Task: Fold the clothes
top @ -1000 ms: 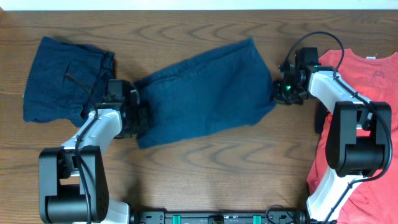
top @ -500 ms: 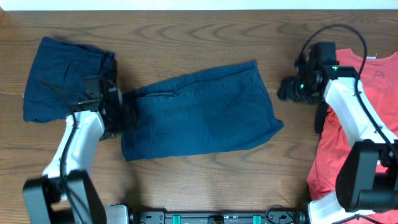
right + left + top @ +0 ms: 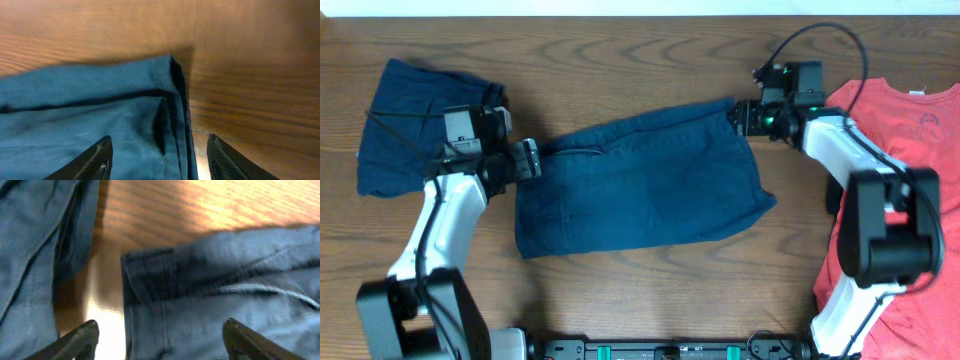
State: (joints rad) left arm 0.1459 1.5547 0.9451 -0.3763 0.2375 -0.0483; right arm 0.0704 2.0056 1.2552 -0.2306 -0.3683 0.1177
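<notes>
The shorts (image 3: pixel 640 185) are spread flat in the middle of the surface (image 3: pixel 620 60). Their long axis runs from left to right, tilted a little so that the right end lies farther away than the left. The left gripper (image 3: pixel 525 160) is placed at the far-left corner of the shorts and the right gripper (image 3: pixel 742 115) at the far-right corner, so each arm is set at the end nearer to it and the far edge is spanned between the two. In the left wrist view the left gripper (image 3: pixel 160 325) is shown with its jaws well apart, and a hemmed corner of the shorts (image 3: pixel 200 285) lies ahead of it, between the fingers (image 3: pixel 82 337). In the right wrist view the right gripper (image 3: pixel 160 139) is likewise spread, with a seamed corner of the shorts (image 3: pixel 100 110) between its fingers (image 3: pixel 100 157). Nothing is clamped by either one, and whether the cloth is touched cannot be told. A second navy garment (image 3: pixel 415 125) is bunched at the far left, beside the left gripper, and a red shirt (image 3: pixel 935 140) is laid at the right edge; both are apart from the shorts. It is judged that the coming move turns on the far-right corner being pinched and drawn to straighten the shorts.
</notes>
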